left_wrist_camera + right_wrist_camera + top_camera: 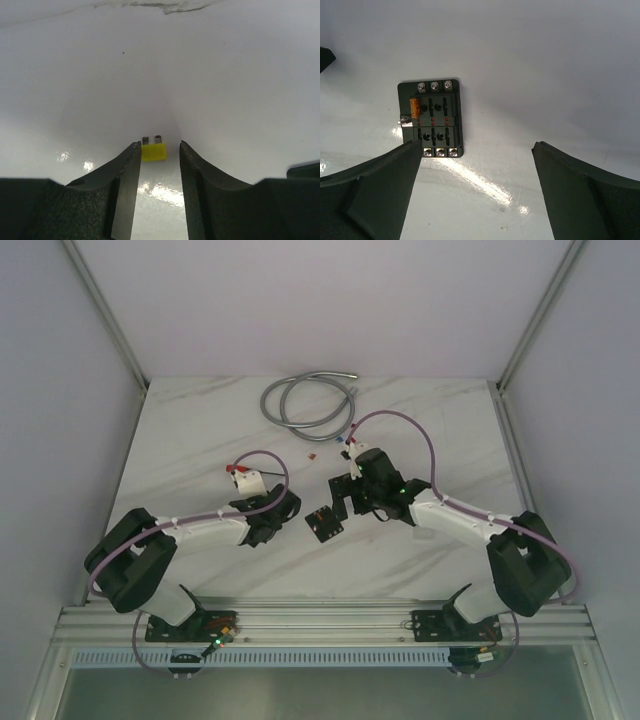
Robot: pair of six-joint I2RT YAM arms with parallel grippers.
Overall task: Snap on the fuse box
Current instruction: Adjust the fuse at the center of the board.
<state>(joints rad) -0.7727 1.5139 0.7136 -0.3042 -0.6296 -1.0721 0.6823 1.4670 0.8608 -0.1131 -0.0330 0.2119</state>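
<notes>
Grainy right hand (477,150) — slotted fuse box (430,119)

Light was soft and even, from overhead. Top view bright, somewhat soft; tabletop (200,440) pale, veins faint, weak shadows under the arms (215,530). Left wrist view: left gripper (159,146) dark, blurred close to the lens; broad grey shadow fanned out ahead of it; glare spots low on the tabletop; yellow fuse (153,151) fairly sharp. Right wrist view: fuse box (431,120) sharp; white glare streak below it; right gripper (477,144) dark, soft-edged.
</notes>
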